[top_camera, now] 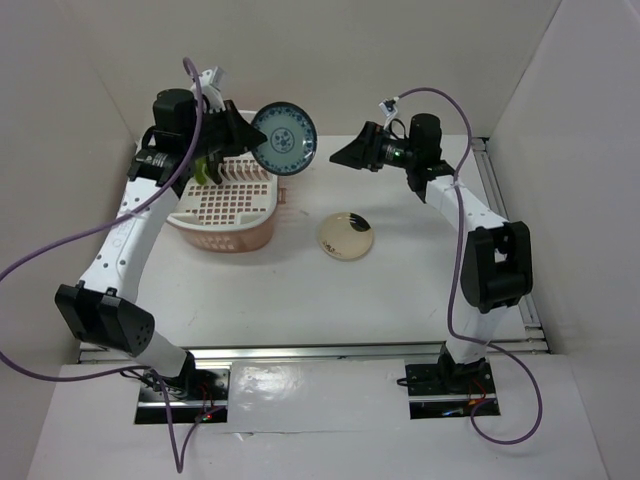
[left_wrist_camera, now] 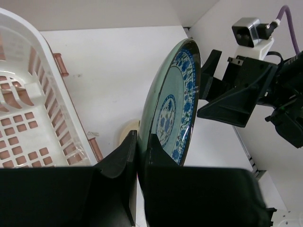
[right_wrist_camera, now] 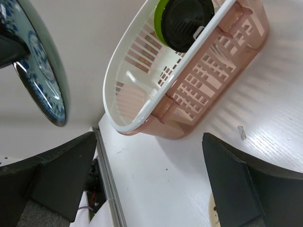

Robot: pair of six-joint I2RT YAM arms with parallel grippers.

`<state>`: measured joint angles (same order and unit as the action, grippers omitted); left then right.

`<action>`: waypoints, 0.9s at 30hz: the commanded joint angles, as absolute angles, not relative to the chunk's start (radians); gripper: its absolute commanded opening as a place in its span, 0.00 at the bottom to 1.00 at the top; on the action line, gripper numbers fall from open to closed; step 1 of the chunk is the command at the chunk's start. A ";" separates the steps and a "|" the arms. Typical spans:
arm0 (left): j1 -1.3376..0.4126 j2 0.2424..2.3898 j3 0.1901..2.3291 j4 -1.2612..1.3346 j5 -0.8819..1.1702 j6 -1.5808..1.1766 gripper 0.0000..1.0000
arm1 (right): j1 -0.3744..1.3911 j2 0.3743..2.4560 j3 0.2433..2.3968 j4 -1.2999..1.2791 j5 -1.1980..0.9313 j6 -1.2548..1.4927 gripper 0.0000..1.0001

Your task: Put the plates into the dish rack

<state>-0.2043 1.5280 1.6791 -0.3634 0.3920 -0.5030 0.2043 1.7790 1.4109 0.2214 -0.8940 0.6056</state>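
My left gripper [top_camera: 243, 140] [left_wrist_camera: 138, 142] is shut on the rim of the teal-blue patterned plate [top_camera: 284, 139] [left_wrist_camera: 174, 106] and holds it upright in the air, just right of the pink dish rack [top_camera: 232, 205] [left_wrist_camera: 28, 118]. The plate also shows in the right wrist view [right_wrist_camera: 40, 66]. The lime green plate [right_wrist_camera: 161, 21] and the black plate [right_wrist_camera: 187, 23] stand in the rack [right_wrist_camera: 156, 80]; green shows in the top view [top_camera: 205, 170]. The cream plate [top_camera: 346, 236] lies flat on the table. My right gripper [top_camera: 345, 155] [right_wrist_camera: 149, 175] is open and empty, held high, facing the blue plate.
White walls close in the table on the left, back and right. A metal rail [top_camera: 505, 220] runs along the right edge. The right arm's elbow [top_camera: 495, 265] stands at the right of the table.
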 commanded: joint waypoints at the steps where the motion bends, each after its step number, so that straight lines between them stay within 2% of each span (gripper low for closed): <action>1: -0.183 1.471 1.739 -0.308 0.416 -0.512 0.00 | 0.203 1.793 1.459 0.227 -0.890 0.606 1.00; 5: -0.173 1.462 1.776 -0.372 0.258 -0.442 0.00 | 0.178 1.793 1.468 0.178 -0.832 0.588 1.00; 6: -0.173 1.474 1.787 -0.389 0.147 -0.425 0.00 | 0.164 1.793 1.468 0.164 -0.787 0.588 1.00; 12: -0.173 1.540 1.836 -0.422 -0.222 -0.304 0.00 | 0.152 1.793 1.468 0.120 -0.735 0.588 1.00; 17: -0.239 1.643 1.848 -0.327 -0.565 -0.138 0.00 | 0.152 1.784 1.445 0.109 -0.726 0.588 1.00; 20: -0.252 1.715 1.838 -0.261 -0.652 -0.072 0.00 | 0.152 1.784 1.445 0.109 -0.726 0.588 1.00; 27: -0.261 1.881 1.897 -0.209 -0.713 -0.008 0.00 | 0.152 1.804 1.454 0.120 -0.746 0.606 1.00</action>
<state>-0.2611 1.8561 1.8271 -0.3122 -0.6178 -0.0731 0.1478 1.7905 1.4158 0.1101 -0.7368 0.6048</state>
